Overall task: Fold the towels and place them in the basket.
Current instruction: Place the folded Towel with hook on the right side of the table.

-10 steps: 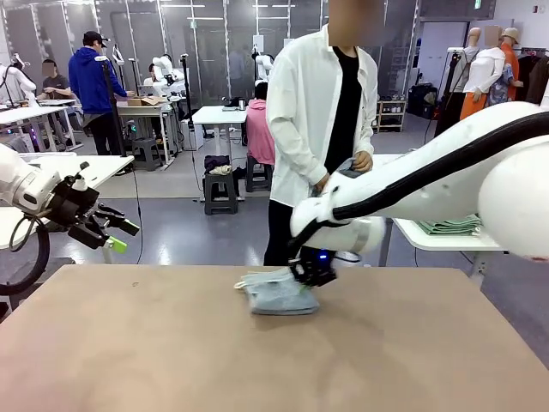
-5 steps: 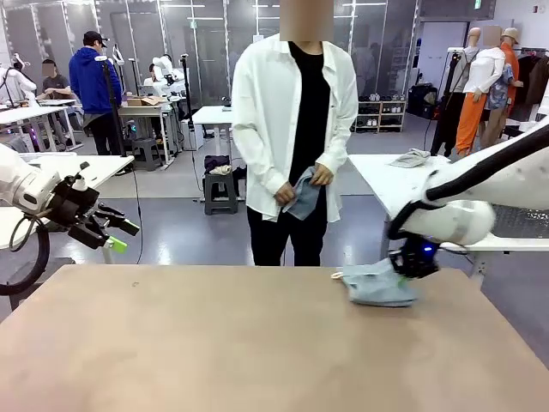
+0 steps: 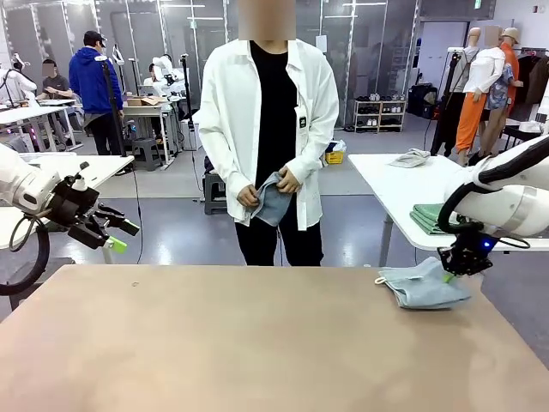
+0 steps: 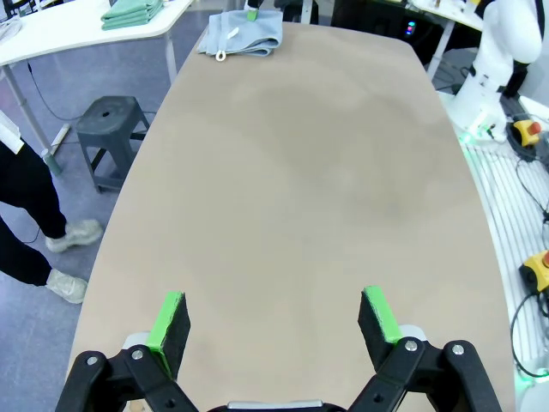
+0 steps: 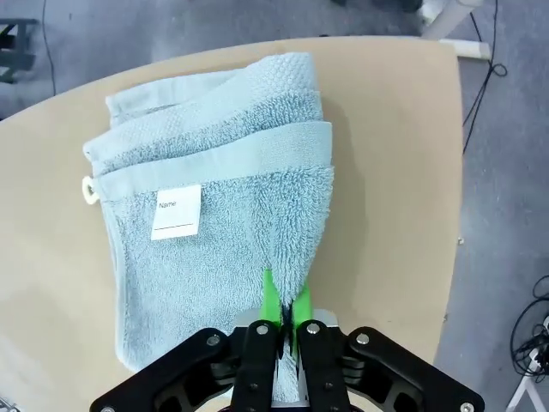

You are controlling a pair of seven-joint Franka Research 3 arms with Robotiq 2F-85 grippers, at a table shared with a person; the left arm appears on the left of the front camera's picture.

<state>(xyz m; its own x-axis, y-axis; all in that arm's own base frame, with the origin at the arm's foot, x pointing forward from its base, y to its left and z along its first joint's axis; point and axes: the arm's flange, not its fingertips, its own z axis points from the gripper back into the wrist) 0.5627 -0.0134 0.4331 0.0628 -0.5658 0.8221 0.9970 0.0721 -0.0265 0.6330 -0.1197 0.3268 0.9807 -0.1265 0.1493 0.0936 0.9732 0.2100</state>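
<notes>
On table (image 3: 171, 343) far right, folded towel (image 3: 420, 287) edge clamped between right gripper (image 3: 448, 275) pads

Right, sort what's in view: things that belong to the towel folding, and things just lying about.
Job: folded towel at the table's right end, pinched by the right gripper; second towel in the person's hands.
Lying about: green cloths and a grey cloth on the white side table; stool.
</notes>
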